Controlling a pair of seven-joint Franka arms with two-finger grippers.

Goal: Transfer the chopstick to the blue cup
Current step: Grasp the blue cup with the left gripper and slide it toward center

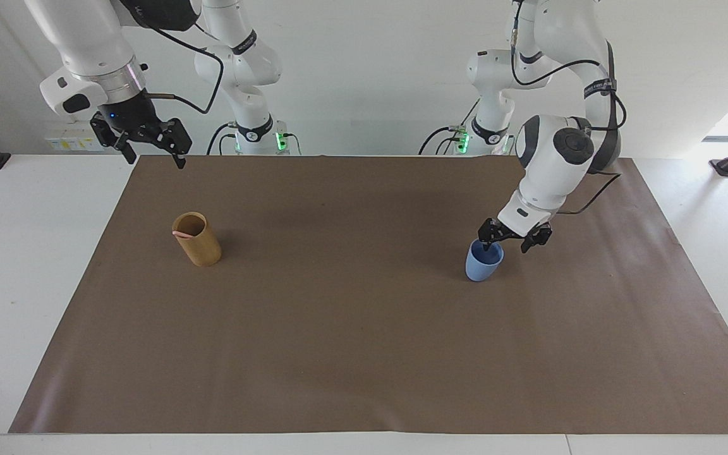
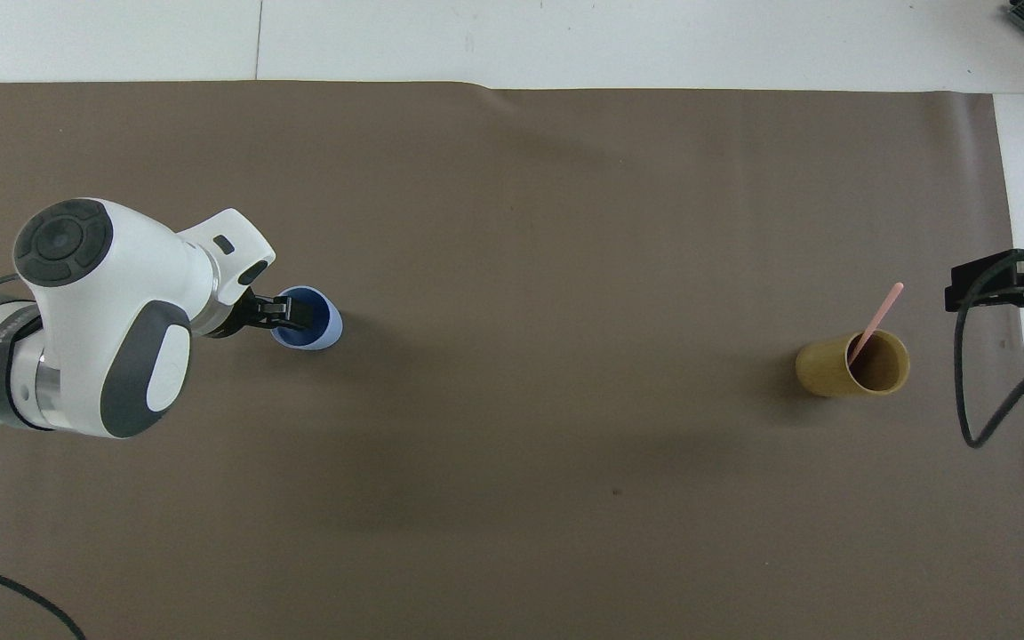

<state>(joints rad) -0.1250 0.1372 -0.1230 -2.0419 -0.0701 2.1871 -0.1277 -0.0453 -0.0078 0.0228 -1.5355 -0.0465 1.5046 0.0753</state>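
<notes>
Facing view: left end effector point(image 1: 508, 239) is low at the blue cup point(image 1: 483, 260), fingers spread, one fingertip at or inside the rim on the robots' side, the other outside the cup; nothing clamped yet. Whether it touches the wall I cannot tell. The cup stands upright toward the left arm's end of the table point(image 1: 364, 354). Right end effector point(image 1: 149, 142) hangs high over the mat's edge at its own end, waiting, fingers apart, empty. The chopstick point(image 1: 182, 234) shows only as a pink tip at the rim of the tan holder point(image 1: 197, 240).

Overhead view: left end effector point(image 2: 285, 311) overlaps the blue cup point(image 2: 321, 322) rim. The chopstick point(image 2: 876, 320) leans in the tan holder point(image 2: 853, 364), long axis tilted up and away from the robots, toward the right arm's end. Right end effector point(image 2: 1010, 283) is the nearer one to it; the cups stand well apart. Judgement: the stick's free upper end is where the right arm would grasp.
</notes>
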